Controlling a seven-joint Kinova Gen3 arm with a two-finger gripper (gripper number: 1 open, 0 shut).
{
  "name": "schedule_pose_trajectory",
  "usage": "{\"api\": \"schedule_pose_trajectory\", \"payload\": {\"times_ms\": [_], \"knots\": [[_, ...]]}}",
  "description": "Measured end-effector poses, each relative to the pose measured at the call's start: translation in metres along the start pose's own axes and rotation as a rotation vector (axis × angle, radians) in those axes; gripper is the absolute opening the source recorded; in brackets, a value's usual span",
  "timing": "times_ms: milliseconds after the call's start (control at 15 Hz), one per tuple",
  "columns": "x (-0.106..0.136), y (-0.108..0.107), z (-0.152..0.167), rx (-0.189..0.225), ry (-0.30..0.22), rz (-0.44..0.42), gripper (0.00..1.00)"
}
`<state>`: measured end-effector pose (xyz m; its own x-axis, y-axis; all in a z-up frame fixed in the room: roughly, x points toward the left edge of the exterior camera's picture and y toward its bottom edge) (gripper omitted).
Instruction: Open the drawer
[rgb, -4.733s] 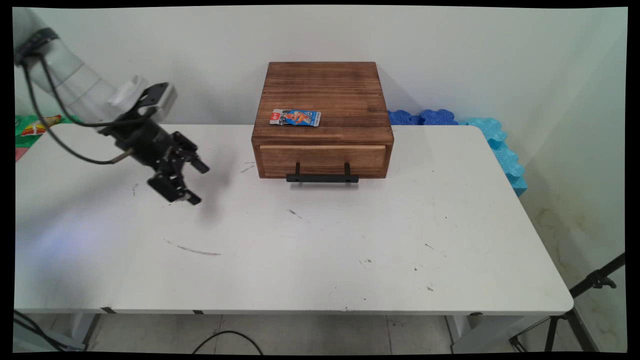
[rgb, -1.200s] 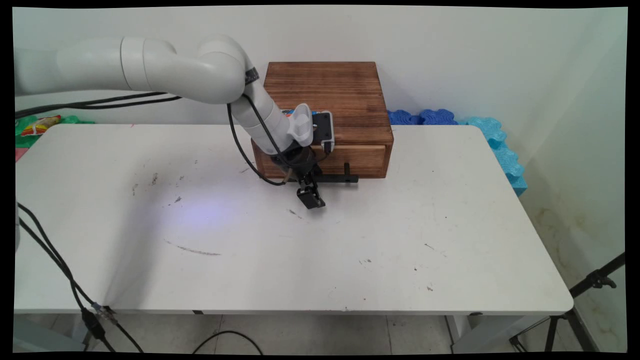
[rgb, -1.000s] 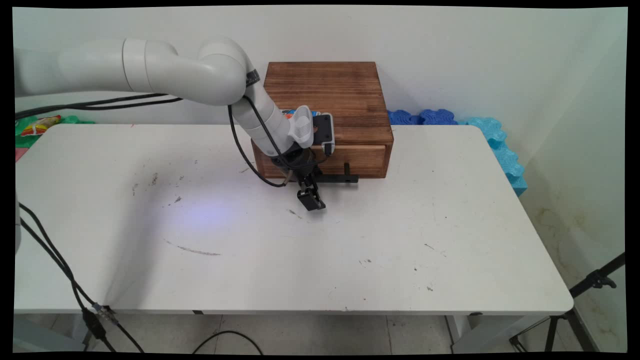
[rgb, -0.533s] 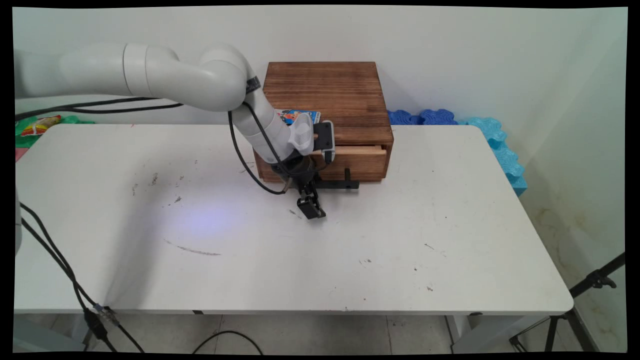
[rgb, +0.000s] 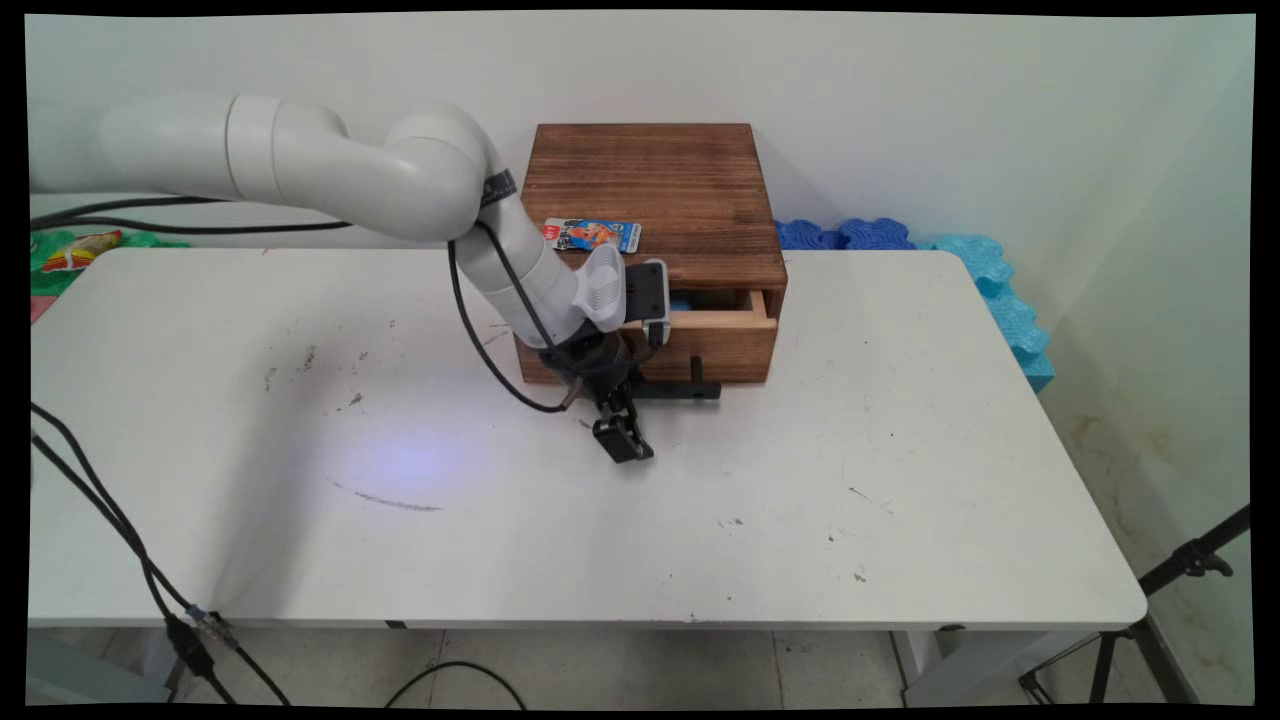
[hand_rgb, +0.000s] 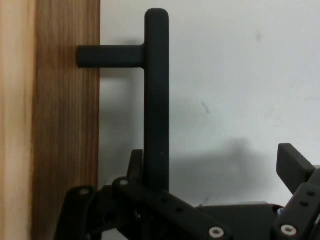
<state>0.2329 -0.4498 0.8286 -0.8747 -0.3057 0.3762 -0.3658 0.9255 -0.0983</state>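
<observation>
A dark wooden box (rgb: 650, 180) stands at the table's far edge, its drawer (rgb: 715, 345) pulled partly out. Something blue (rgb: 680, 303) shows inside the gap. My gripper (rgb: 625, 418) is at the left end of the drawer's black bar handle (rgb: 685, 390), pointing down at the table. In the hand view the gripper (hand_rgb: 215, 172) is open: one finger (hand_rgb: 135, 165) sits between the handle (hand_rgb: 156, 100) and the drawer front (hand_rgb: 65, 125), hooked behind the bar, while the other finger (hand_rgb: 292, 165) stands well away from it. A colourful packet (rgb: 592, 234) lies on the box's top.
Blue foam pieces (rgb: 960, 260) line the table's far right corner. A green packet (rgb: 70, 250) lies off the left end. A tripod leg (rgb: 1180, 570) stands at the lower right. Black cables (rgb: 120, 540) hang at the left front.
The arm came over from the left to the handle. In the last second the gripper moved toward the near side and the drawer slid out with it.
</observation>
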Motion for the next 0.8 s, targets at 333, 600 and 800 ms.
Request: {"api": "schedule_pose_trajectory", "payload": {"times_ms": [333,600,800], "knots": [[-0.004,0.016,-0.003,-0.012,0.000,-0.004,1.00],[-0.006,0.030,-0.005,-0.021,0.002,-0.003,1.00],[-0.008,0.041,-0.009,-0.029,0.004,-0.003,1.00]]}}
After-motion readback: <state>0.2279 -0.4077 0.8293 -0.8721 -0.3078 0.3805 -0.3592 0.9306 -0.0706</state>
